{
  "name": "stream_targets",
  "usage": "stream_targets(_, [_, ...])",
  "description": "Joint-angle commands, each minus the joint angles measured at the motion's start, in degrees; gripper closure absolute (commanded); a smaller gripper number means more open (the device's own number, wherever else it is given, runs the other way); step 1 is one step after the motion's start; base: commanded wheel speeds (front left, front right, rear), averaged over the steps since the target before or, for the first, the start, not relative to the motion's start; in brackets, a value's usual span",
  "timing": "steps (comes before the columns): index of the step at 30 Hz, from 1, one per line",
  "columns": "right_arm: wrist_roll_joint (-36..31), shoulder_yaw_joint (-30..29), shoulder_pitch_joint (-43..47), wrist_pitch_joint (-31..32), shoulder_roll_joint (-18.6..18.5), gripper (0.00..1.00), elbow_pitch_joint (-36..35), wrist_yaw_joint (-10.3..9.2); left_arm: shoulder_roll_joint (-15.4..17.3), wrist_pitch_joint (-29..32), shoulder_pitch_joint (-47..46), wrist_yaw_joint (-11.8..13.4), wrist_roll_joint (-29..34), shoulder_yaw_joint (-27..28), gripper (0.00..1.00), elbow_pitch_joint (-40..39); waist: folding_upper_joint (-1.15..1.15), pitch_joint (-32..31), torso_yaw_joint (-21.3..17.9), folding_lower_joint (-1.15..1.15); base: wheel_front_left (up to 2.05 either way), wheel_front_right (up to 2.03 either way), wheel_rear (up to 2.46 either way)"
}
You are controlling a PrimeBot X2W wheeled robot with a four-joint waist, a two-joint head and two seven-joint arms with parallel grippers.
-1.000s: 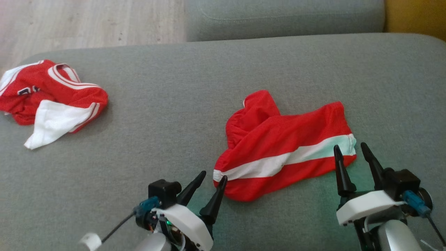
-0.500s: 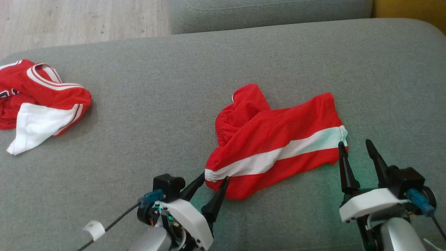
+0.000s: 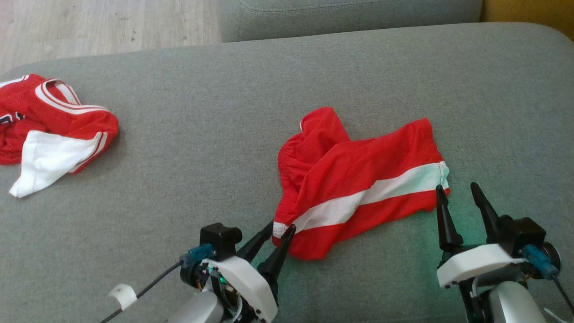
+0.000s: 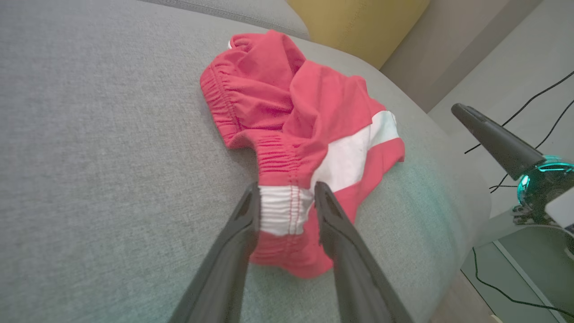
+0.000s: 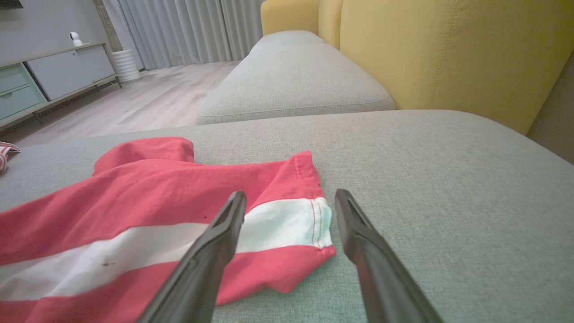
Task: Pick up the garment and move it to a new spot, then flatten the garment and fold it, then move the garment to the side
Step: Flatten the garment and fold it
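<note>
The garment [image 3: 358, 179] is a pair of red shorts with a white side stripe, lying crumpled on the grey cushion [image 3: 202, 157]. My left gripper [image 3: 281, 225] stands at its near left end. In the left wrist view the two fingers of the left gripper [image 4: 287, 186] straddle the white part of the elastic waistband of the garment [image 4: 305, 112], a gap still between them. My right gripper [image 3: 456, 186] is open at the garment's right end. In the right wrist view the right gripper [image 5: 290, 194] frames the white hem corner of the garment [image 5: 134, 202].
A red and white jersey [image 3: 54, 125] lies bunched at the cushion's far left. Beyond the cushion are a second grey seat [image 5: 296, 80], wooden floor [image 3: 89, 22] and a yellow backrest [image 5: 448, 54]. The cushion's right edge drops off near cables [image 4: 502, 287].
The left gripper's fingers have narrowed around the waistband end, and that end has bunched slightly to the right. The camera shifted a second ago. The right gripper has stayed open at the hem.
</note>
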Motion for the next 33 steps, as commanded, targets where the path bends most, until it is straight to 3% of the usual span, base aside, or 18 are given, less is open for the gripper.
stream_targets(1, [-0.2,1.5,-2.7,-0.9,-0.2,0.00,-1.3,0.43,0.2,-0.2,-2.4,-0.3,-0.2,1.2,0.46,-1.1,0.00,0.1,-0.2,0.00,0.00,0.00,0.00])
stream_targets(9, [-0.4,1.0,-3.0,-1.0,-0.2,0.00,-1.0,0.43,0.1,-0.2,-3.1,-0.2,0.2,0.7,0.64,1.1,0.00,0.3,-0.7,0.00,0.00,0.00,0.00])
stream_targets(10, [-0.5,0.6,-3.1,-0.7,-0.2,0.00,-0.8,0.43,0.3,-0.6,-3.3,0.0,0.3,0.8,0.81,1.5,0.00,0.3,-0.6,0.00,0.00,0.00,0.00])
stream_targets(11, [-0.5,0.6,-3.1,-0.7,-0.2,0.00,-0.8,0.43,0.3,-0.6,-3.3,0.0,0.3,0.8,0.81,1.5,0.00,0.3,-0.6,0.00,0.00,0.00,0.00])
stream_targets(12, [-0.7,0.4,-3.2,-0.4,-0.2,0.00,-0.7,0.43,0.4,-1.1,-3.4,0.2,0.5,1.0,0.96,1.5,0.00,0.4,-0.6,0.00,0.00,0.00,0.00])
stream_targets(13, [-1.0,0.2,-3.4,-0.1,-0.2,0.00,-0.6,0.43,0.4,-1.7,-3.5,0.4,0.6,1.2,1.00,1.5,0.00,0.4,-0.5,0.00,0.00,0.00,0.00])
stream_targets(22, [-4.5,-1.8,-8.4,7.6,-0.2,0.00,3.1,0.43,1.6,-6.4,-4.6,3.3,1.4,4.1,1.00,1.3,0.00,1.3,0.3,0.00,0.00,0.00,0.00])
stream_targets(33, [4.8,2.5,-13.9,14.1,-2.1,0.00,11.3,0.43,3.3,-8.7,-4.6,5.4,0.8,6.6,1.00,2.8,0.00,2.3,1.7,0.00,0.00,0.00,0.00])
